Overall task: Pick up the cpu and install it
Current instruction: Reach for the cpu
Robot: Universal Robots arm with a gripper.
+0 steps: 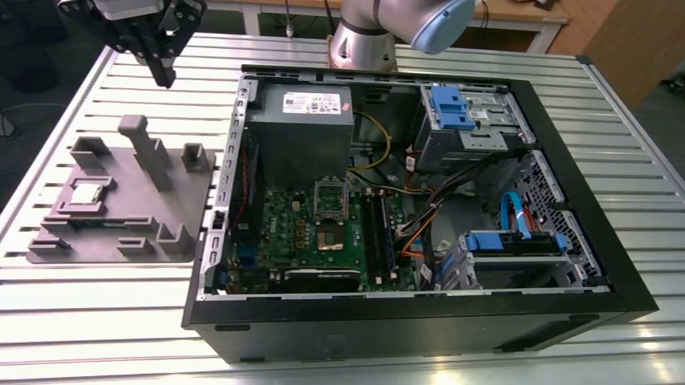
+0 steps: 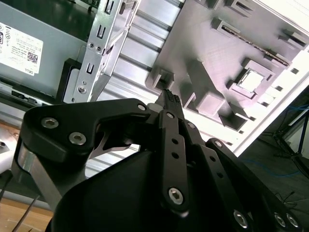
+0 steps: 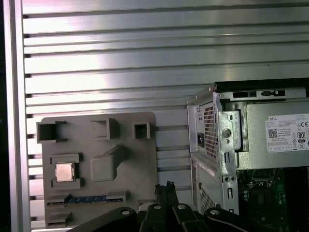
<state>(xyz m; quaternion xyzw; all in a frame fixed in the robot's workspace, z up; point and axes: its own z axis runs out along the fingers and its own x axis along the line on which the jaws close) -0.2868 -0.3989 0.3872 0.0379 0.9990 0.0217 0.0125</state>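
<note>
Black multi-link gripper (image 1: pixel 165 77): fingertips pressed together, nothing between them. It hangs above the slatted aluminium table (image 1: pixel 96 321), near the case's far corner.

Beneath it, toward the exterior view's left, sits a grey moulded fixture tray (image 1: pixel 188 200). The cpu (image 1: pixel 86 195), a small square chip with a silvery top, lies flat in its recess there (untouched, by the look of it).

Farther off is the open black computer case (image 1: pixel 428 329), with a green motherboard (image 1: pixel 284 224) whose socket (image 1: pixel 330 234) looks vacant.

Judgement: nothing done yet; pickup and install both outstanding.

cpu (image 3: pixel 64 171) silvery metal | tray (image 3: pixel 140 183) matt grey plastic | table (image 3: pixel 120 63) ribbed metal
</note>
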